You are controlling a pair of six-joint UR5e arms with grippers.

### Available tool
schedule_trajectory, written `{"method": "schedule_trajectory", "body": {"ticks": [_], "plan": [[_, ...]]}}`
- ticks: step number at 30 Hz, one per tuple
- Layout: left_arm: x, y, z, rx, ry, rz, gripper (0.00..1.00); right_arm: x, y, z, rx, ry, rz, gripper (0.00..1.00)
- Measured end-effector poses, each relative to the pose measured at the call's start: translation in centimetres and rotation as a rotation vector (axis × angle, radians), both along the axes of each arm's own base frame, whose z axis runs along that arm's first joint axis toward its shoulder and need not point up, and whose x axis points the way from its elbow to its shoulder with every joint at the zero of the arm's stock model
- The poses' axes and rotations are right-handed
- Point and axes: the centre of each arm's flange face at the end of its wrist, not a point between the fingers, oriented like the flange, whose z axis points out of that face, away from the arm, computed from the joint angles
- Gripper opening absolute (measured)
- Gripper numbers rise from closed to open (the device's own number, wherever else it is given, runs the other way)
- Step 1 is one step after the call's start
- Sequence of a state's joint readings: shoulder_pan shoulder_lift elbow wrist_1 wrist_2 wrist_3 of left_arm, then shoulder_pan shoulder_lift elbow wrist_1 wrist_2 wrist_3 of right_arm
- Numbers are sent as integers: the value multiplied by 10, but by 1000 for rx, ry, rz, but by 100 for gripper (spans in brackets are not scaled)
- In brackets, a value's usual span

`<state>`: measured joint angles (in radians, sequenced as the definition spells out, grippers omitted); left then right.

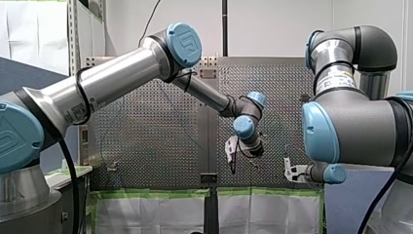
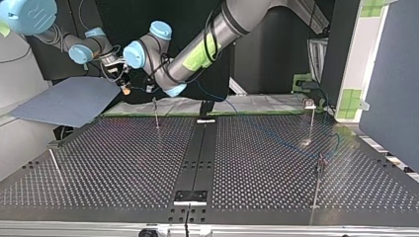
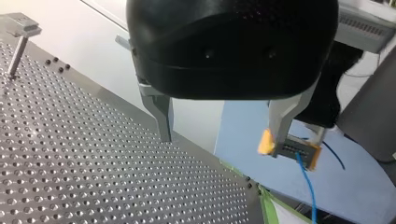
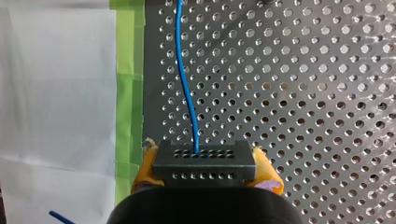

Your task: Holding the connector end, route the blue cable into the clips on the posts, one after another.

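Routing looks barely begun: my right gripper (image 3: pixel 292 148) clamps the connector (image 4: pixel 204 161) (yellow pads either side) above the table (image 4: pixel 303 93) edge, with the blue cable (image 4: pixel 186 84) running off it. My left gripper (image 3: pixel 223 136) hangs open alongside. The next move calls for carrying the connector to the nearest post (image 2: pixel 156 112), whose clip is too small to read.

place: robotics lab | evidence: perforated table (image 2: pixel 123 163), my left arm (image 1: pixel 122 73), my right arm (image 1: pixel 360 126), green-taped paper sheeting (image 1: pixel 146 212)
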<state>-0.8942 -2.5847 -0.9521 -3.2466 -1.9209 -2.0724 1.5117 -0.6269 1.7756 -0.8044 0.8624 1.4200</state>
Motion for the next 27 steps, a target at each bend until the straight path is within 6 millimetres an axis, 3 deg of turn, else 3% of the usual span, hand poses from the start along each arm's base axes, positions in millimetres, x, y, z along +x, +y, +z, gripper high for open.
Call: {"method": "schedule_trajectory", "body": {"ticks": [7,20,27], "plan": [[14,2,19,27,-4,17,100,2,0,0,0,-5,2,0],[12,21,19,155,45,65,100,5,1,0,0,-5,7,0],[-3,25,-18,243,141,8,100,6,0,1,-2,-5,9,0]]}}
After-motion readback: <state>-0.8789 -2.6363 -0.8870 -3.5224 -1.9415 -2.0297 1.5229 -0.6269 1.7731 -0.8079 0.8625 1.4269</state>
